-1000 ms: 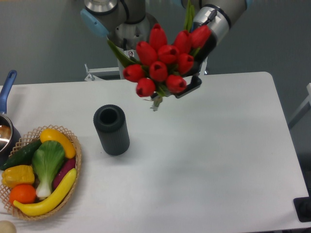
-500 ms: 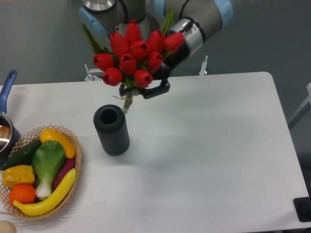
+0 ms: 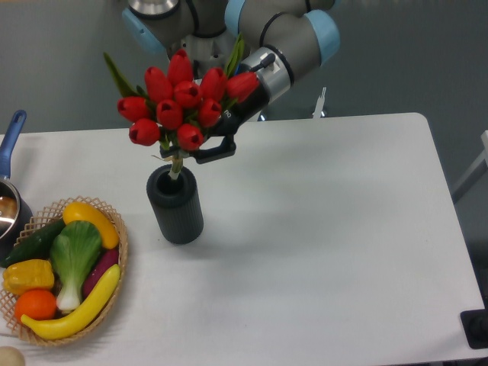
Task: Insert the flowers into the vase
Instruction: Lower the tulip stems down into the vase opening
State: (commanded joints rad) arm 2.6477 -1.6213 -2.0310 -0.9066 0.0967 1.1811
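The fixed camera looks down on a white worktop with the vase standing upright on its left half. The vase is a dark grey ribbed cylinder with a thick rim, and its round mouth faces up.

Directly above the vase hang the flowers, a bunch of red tulip buds with green leaves spreading wider than the vase's mouth. Their pale stems run down from the buds and the stem ends reach the vase's mouth, at or just inside the rim; how deep they go cannot be told. The buds themselves sit well above the rim.

The gripper comes in from above and to the right of the vase, on the end of a grey arm with blue joint caps. Its black fingers pinch the bunch just under the buds, above the vase's rim, and the blooms hide most of the grip.

To the left of the vase, near the worktop's front corner, lies a woven basket filled with vegetables, among them a yellow banana, a green leafy one and an orange. Further left of the vase, at the worktop's edge, a pot with a blue handle is partly in view.
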